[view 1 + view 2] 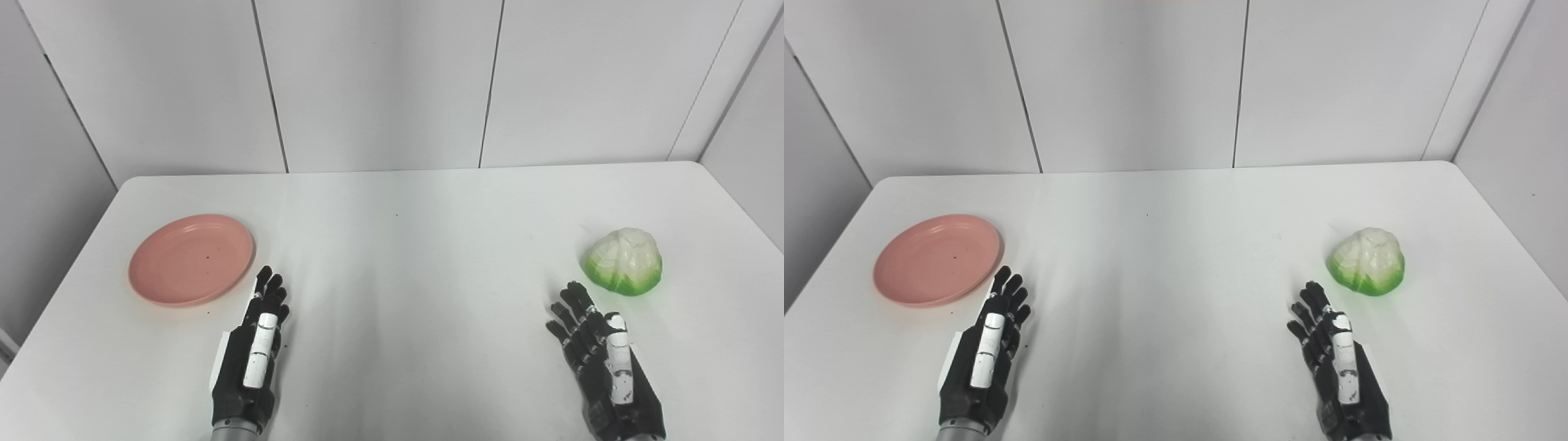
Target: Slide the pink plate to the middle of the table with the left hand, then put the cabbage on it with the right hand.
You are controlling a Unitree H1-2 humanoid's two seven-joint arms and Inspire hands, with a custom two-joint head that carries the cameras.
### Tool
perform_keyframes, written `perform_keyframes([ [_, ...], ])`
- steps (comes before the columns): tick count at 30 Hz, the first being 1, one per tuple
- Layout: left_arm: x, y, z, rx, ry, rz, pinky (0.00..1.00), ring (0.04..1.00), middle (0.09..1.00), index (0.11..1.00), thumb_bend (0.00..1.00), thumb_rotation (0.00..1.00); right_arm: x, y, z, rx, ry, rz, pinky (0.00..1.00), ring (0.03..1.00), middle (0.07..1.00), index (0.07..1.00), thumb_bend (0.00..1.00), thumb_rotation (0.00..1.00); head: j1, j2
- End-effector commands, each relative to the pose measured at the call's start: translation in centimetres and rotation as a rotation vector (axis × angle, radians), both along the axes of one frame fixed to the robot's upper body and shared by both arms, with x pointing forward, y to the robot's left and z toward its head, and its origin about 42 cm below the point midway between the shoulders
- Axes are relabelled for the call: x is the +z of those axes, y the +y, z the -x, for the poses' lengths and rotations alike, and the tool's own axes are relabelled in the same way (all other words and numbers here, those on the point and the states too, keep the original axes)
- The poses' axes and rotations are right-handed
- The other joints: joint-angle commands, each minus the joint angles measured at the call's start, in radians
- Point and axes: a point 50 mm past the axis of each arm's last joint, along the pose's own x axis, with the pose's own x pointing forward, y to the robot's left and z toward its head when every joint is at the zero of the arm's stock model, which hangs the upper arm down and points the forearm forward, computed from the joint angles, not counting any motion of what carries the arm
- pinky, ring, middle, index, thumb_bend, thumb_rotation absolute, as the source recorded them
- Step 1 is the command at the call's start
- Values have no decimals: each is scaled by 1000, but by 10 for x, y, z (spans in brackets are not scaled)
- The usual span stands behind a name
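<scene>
Pink plate (191, 259): sits flat at about 9 o'clock on the white table (416, 245), near the left edge and well away from the middle. It is empty apart from a few dark specks. Not slid yet, as I judge it.

Cabbage (623, 261): a pale head, green at its base, resting on the table at about 3 o'clock, well apart from the plate. Nothing touches it. Not lifted yet.

My left hand (256, 349): at about 7 o'clock, fingers stretched forward and a little apart, holding nothing. Fingertips (269, 283) lie just beside the plate's near right rim; contact with the rim I cannot make out, and there looks to be a thin gap.

My right hand (603, 358): at about 5 o'clock, fingers likewise extended and apart, empty. Its tips point toward the cabbage, near it but not touching.

Progress, my reading: nothing is done. Both steps remain. First the left hand has to meet the plate's rim and push it rightward toward table centre, which is bare. Then the right hand must close around the cabbage and set it down on the plate.

Beyond the table: grey wall panels (380, 86) only.
</scene>
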Motion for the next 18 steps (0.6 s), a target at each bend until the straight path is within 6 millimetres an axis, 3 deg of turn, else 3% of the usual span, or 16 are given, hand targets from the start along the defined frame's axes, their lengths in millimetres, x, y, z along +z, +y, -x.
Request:
perform_keyframes([
  [1,-1,7,15,8,-8,-13,1000,1000,1000,999,800,829,-3,-3,15,-13,-12,11,943,948,963,937,896,960,1,1],
  [18,-1,6,15,11,-5,3,1000,1000,1000,993,784,832,-3,-4,14,5,-34,21,953,961,973,938,903,939,2,2],
])
